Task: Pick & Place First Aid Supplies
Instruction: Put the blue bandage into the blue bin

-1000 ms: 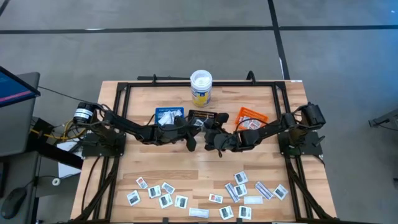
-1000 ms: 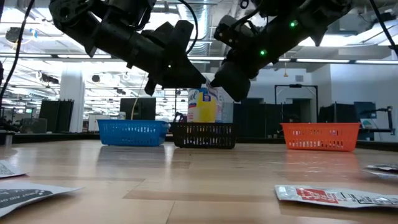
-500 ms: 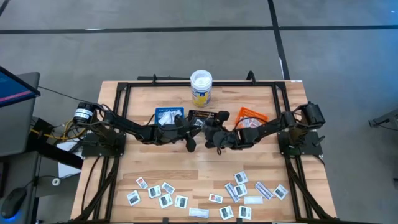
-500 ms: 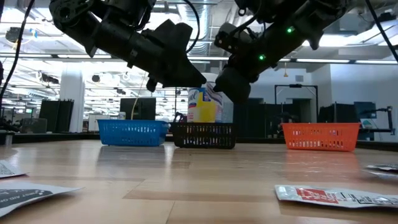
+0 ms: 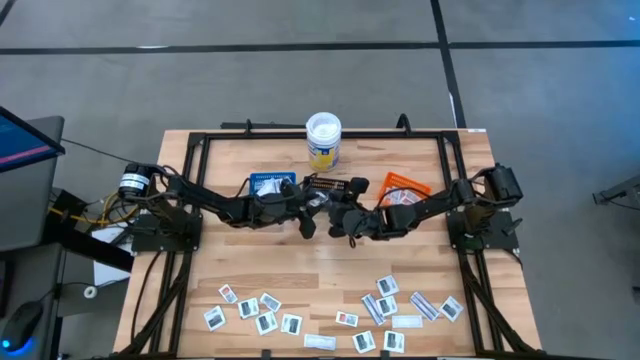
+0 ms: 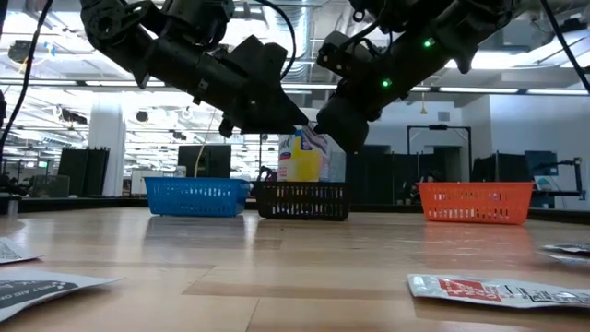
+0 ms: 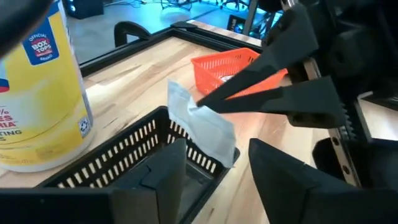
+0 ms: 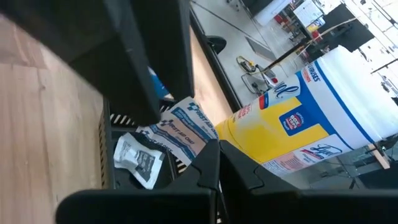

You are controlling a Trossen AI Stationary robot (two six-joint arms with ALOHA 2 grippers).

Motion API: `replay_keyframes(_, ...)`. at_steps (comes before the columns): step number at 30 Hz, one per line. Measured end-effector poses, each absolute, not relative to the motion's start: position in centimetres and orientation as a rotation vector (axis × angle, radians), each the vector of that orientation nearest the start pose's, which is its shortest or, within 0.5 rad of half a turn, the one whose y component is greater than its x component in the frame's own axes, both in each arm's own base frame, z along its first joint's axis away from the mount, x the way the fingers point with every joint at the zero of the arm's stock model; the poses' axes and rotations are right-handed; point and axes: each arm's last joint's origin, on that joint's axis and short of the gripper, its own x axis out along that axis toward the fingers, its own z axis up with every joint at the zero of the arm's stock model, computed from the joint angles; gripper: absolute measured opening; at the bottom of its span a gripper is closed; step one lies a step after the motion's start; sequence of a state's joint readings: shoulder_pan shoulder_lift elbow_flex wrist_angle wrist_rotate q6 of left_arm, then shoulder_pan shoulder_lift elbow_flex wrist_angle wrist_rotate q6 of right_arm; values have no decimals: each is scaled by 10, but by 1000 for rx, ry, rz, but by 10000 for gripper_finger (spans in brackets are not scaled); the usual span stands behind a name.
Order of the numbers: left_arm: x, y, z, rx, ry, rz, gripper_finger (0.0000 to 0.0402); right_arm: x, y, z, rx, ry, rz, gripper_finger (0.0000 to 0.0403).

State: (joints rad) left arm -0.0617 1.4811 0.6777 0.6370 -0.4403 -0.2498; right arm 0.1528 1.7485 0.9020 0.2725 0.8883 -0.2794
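A pale packet [image 7: 202, 127] hangs over the black tray [image 7: 118, 163], pinched at one edge between the closed fingertips of the right gripper [image 7: 208, 102]; both wrist views show this grip. The right wrist view alone shows the tray's contents: a white packet with dark print [image 8: 140, 160]. The left gripper [image 5: 308, 214] hovers just beside it, at 9 o'clock of the right one, fingers [image 7: 165, 171] part open and empty. The remaining packets [image 5: 385, 300] lie scattered along the table's 6 o'clock edge. The yellow-labelled tub [image 7: 34, 93] at 12 o'clock reads "BOX TOPS". A blue tray [image 5: 270, 184] and an orange tray [image 5: 402, 189] flank the black one. Against a second ago, the right gripper has barely moved over the black tray; the table packets are unchanged.
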Motion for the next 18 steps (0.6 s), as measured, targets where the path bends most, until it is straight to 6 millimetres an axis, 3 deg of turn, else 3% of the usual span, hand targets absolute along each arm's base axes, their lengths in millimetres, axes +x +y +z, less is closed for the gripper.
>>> replay_keyframes(12,303,-1,219,-213,88,411,186,347,31,176,-535,579,-649,0)
replay_keyframes(18,303,5,219,-208,87,426,186,348,40,178,-532,551,-603,0)
